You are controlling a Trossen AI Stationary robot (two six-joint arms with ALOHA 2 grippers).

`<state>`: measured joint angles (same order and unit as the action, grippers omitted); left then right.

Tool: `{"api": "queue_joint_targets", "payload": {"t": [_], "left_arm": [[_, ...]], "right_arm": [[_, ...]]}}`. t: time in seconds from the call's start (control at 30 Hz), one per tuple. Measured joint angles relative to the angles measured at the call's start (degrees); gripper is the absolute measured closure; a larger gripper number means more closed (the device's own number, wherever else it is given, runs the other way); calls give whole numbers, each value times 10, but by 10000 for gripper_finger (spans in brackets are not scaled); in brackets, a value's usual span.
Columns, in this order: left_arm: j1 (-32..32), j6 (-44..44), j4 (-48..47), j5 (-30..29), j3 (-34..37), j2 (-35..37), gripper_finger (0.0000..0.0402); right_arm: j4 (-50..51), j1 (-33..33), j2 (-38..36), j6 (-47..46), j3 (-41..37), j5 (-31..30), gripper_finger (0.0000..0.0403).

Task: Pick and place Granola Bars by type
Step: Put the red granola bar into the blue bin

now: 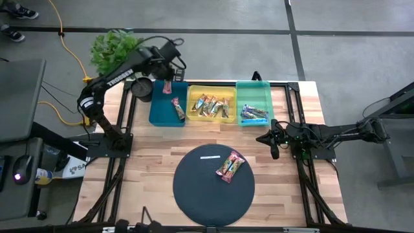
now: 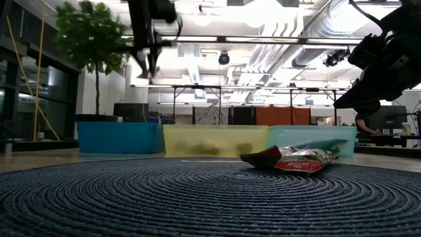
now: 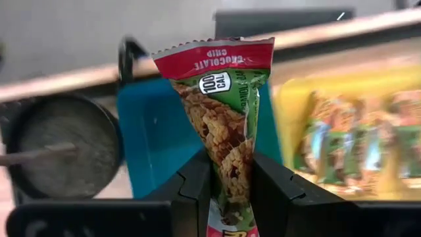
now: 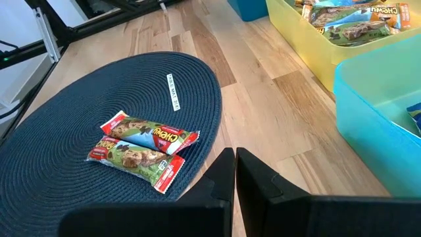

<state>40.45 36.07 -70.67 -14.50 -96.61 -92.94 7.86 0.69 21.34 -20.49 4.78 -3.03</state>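
Red-and-green wrapping identifies the granola bar that we see clamped between the fingers of the left hand; the wrapper reads "chocolate chip". We locate this hand raised above the far end of the dark blue tray, which already contains one red-and-green bar. Beside it stands the yellow tray with several orange-wrapped bars, followed by the teal tray with blue-wrapped bars. Two further red-and-green bars lie touching, side by side, on the round dark woven mat at the near side of the wooden tabletop. A small white label rests on the mat near them. We find the right hand with fingers pressed together and holding nothing, above the tabletop between the mat and the teal tray. A potted plant stands at the far left corner.
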Motion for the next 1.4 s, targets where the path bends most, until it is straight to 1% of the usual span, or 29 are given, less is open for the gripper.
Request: {"api": "queue_joint_targets", "payload": {"t": [0.13, 0.23, 0.4, 0.53, 0.7, 0.8, 0.97, 1.2, 1.4], "left_arm": [[2, 5, 61, 21, 88, -1, 319], [0, 14, 88, 32, 142, -1, 319], [0, 21, 139, 78, 210, -1, 319], [-7, 33, 156, 80, 249, -1, 319], [-14, 36, 174, 88, 277, 0, 319], [-20, 54, 190, 90, 296, 0, 319], [-19, 67, 215, 110, 324, 0, 319], [-20, 69, 214, 113, 336, 0, 319], [-20, 63, 227, 129, 338, 0, 313]], "right_arm": [[0, 0, 0, 0, 0, 0, 402], [0, 0, 0, 0, 0, 0, 402], [0, 0, 0, 0, 0, 0, 402], [0, 0, 0, 0, 0, 0, 402], [0, 0, 0, 0, 0, 0, 402], [0, 0, 0, 0, 0, 0, 402], [0, 0, 0, 0, 0, 0, 402], [0, 0, 0, 0, 0, 0, 402], [0, 0, 0, 0, 0, 0, 402]]}}
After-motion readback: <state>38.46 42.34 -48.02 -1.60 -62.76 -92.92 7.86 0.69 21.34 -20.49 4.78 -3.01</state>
